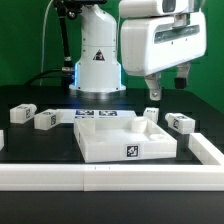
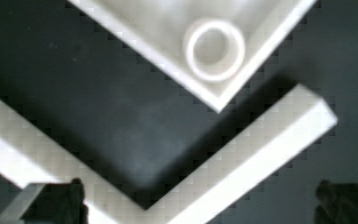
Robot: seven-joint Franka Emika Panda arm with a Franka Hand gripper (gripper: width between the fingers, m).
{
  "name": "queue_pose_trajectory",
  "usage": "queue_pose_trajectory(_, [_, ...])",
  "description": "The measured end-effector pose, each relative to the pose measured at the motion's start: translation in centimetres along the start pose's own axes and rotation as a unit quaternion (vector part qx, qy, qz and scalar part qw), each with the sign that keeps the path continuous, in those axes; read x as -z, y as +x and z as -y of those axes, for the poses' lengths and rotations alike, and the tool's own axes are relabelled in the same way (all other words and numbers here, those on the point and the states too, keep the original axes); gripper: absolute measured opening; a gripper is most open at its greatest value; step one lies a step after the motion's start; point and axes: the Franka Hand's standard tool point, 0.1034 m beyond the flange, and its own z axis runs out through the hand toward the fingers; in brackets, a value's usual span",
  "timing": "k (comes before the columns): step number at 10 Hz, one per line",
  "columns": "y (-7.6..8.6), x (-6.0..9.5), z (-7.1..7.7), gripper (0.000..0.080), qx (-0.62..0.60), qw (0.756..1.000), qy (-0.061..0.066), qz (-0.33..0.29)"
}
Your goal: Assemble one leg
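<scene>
Four white tagged legs around the large slab (image 1: pixel 125 140) on the dark tabletop (image 1: pixel 40 148): first leg (image 1: pixel 22 113) and second leg (image 1: pixel 45 121) at the exterior view's left, mid-height, well apart from the gripper (image 1: pixel 166 88); third leg (image 1: pixel 180 122) at the exterior view's right, near the slab; fourth leg (image 1: pixel 150 117) at the slab's far right corner, on it or behind it cannot tell. Gripper high at the exterior view's right, above the white rail's near right corner. Touches none of the legs. Holds nothing: jaws spread wide in the wrist view, only tabletop, a round socket (image 2: pixel 215 48) in the slab's corner and an L-shaped white rail (image 2: pixel 247 140) beyond them.
</scene>
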Motion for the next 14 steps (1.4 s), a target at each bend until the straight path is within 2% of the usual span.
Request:
queue_pose_trajectory(2, [-0.8, -0.4, 0.2, 0.065, 0.115, 0.993, -0.024, 0.023])
queue_pose_trajectory(3, [-1.2, -0.5, 0.2, 0.065, 0.14, 0.989, -0.026, 0.039])
queue_pose_trajectory(8, [-1.5, -0.6, 0.1, 0.065, 0.144, 0.988, -0.026, 0.042])
queue_pose_trajectory(9, [-2.0, -0.9, 0.3, 0.065, 0.21, 0.976, -0.031, 0.041])
queue_pose_trajectory(10, [-2.9, -0.9, 0.9, 0.065, 0.261, 0.964, -0.026, 0.048])
queue_pose_trajectory(12, [-4.0, -1.1, 0.9, 0.065, 0.322, 0.944, -0.021, 0.064])
queue_pose_trajectory(13, [-4.7, -1.4, 0.8, 0.065, 0.323, 0.943, -0.019, 0.07])
queue_pose_trajectory(14, [-4.6, -1.3, 0.8, 0.065, 0.321, 0.944, -0.02, 0.069])
